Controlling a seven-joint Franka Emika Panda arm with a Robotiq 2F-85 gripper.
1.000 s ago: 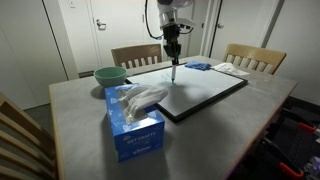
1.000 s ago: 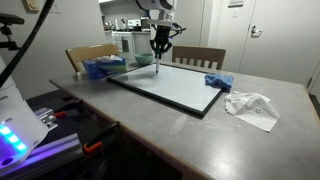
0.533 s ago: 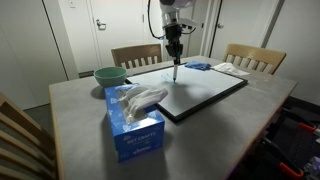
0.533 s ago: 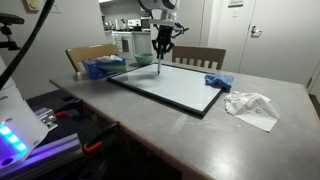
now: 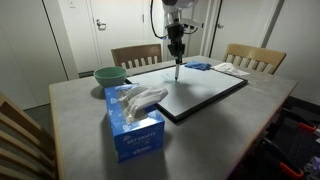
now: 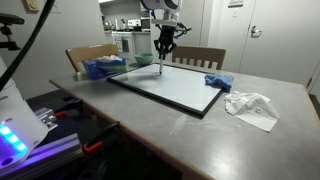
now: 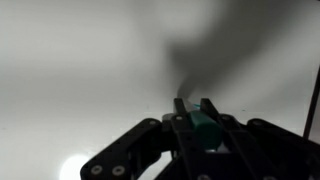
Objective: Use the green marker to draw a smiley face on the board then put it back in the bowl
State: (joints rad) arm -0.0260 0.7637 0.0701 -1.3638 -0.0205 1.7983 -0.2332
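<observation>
My gripper (image 5: 177,48) is shut on the green marker (image 5: 177,68) and holds it upright, tip down on or just above the board (image 5: 205,95). In the wrist view the marker (image 7: 205,128) sits clamped between the two fingers (image 7: 194,108) over the white board surface (image 7: 80,60). It also shows in an exterior view (image 6: 162,62) over the far part of the board (image 6: 180,88). The pale-green bowl (image 5: 110,75) stands on the table to the left of the board, apart from the gripper; it also shows in an exterior view (image 6: 144,60). Faint drawn lines are discernible near the marker tip.
A blue tissue box (image 5: 134,120) stands near the board's front corner. A blue cloth (image 6: 217,81) lies by the board's edge and a crumpled white tissue (image 6: 252,106) on the table. Wooden chairs (image 5: 135,55) stand around the table.
The gripper with the marker has shifted slightly to the right across the board in both exterior views. Nothing else moved.
</observation>
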